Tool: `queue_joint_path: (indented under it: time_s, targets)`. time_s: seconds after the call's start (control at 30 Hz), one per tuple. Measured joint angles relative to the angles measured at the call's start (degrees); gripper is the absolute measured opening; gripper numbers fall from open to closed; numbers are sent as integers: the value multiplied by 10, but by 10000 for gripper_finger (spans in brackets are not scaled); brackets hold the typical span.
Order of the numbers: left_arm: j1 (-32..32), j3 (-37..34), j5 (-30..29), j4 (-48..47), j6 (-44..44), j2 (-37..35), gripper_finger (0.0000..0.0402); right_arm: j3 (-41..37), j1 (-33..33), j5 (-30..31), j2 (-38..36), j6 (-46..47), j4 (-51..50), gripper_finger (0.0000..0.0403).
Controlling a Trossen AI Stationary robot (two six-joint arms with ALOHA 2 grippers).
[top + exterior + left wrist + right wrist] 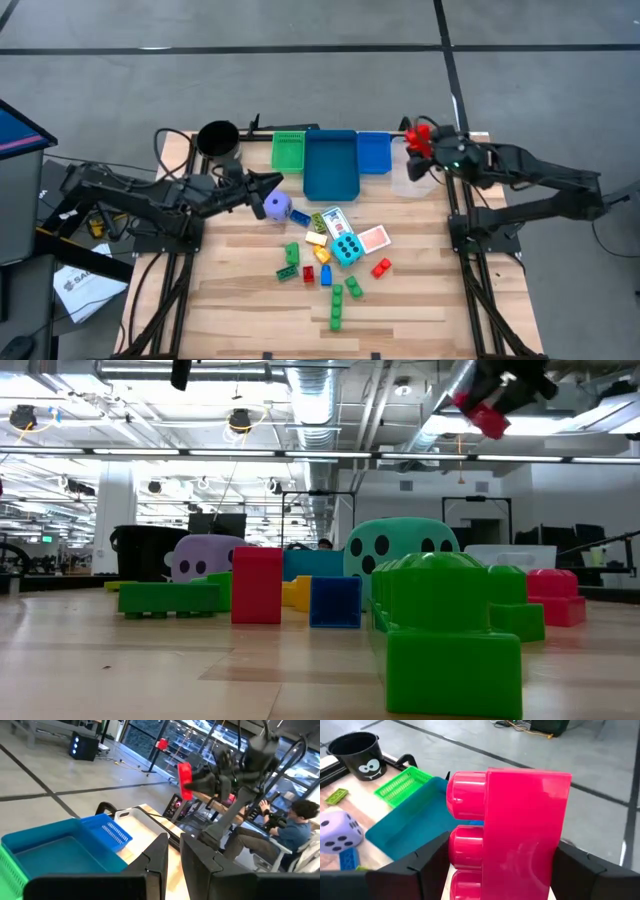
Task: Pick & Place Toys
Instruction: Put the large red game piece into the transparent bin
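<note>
Tabletop's far-right corner: right tool (420, 138) holds red brick (417, 134) aloft.

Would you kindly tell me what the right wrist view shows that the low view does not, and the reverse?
Only the right wrist view shows the green bin. Only the low view shows the cyan dotted die, a blue brick and the big green brick close to the camera. Both show the purple die and the red brick held in the right pincer.
</note>
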Motion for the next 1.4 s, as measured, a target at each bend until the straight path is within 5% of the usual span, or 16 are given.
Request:
queue_joint_path:
  time_s: [0.37, 0.67, 0.8, 1.03, 1.4]
  targets:
    - [27, 0, 10, 7, -86, 0, 44, -208, 26, -5, -123, 1, 119, 272]
    - [27, 0, 22, 15, -86, 0, 44, -308, -81, -27, -157, 12, 171, 272]
    - [27, 0, 22, 25, -88, 0, 44, -322, -146, -41, -146, -4, 180, 272]
    - [27, 0, 32, 25, -104, 0, 44, -324, -273, -149, -110, -94, 262, 272]
    - [25, 0, 36, 24, -119, 0, 44, -306, -409, -317, 40, -86, 285, 272]
